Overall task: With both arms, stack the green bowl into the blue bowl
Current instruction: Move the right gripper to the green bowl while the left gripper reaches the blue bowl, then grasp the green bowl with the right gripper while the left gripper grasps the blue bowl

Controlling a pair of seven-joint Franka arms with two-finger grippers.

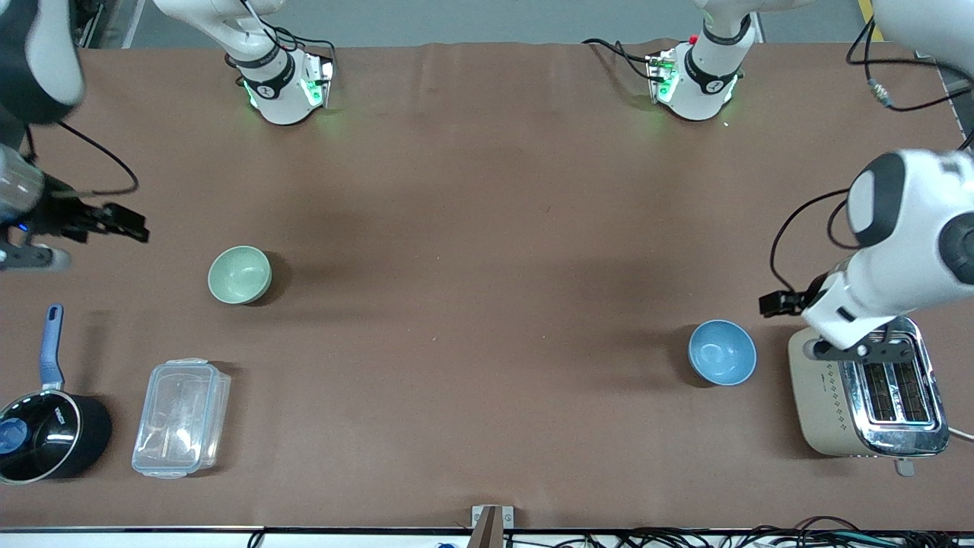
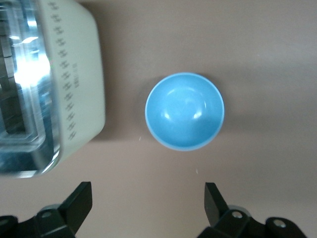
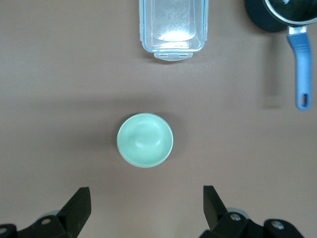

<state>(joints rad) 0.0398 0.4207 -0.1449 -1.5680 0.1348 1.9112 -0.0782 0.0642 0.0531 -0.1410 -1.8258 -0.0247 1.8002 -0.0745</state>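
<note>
Brown table spans the whole front view. Two white arms reach in from the bases along its robot edge.

Left arm hangs over its end of the table, above the toaster. Left gripper is up in the air over bare table just beside the toaster and the blue bowl, fingers spread wide apart, nothing between them. In the left wrist view the blue bowl sits ahead of the parted fingertips, right of the gap's centre, and the toaster lies just beside it.

Right arm comes in at the other end. Right gripper is in the air over bare table near the green bowl, fingers also wide apart and empty. In the right wrist view the green bowl sits ahead of the gap between the fingertips; the clear container and the saucepan lie farther out from the gripper.

Toaster: beige, chrome top, upright, at the left arm's end.

Saucepan: black, blue handle, at the right arm's end, near the front camera.

Clear lidded container: beside the saucepan, nearer the camera than the green bowl.

Blue bowl: upright, empty, on the table just beside the toaster, apart from the left gripper.

Green bowl: upright, empty, on the table, well apart from the blue bowl, untouched.
</note>
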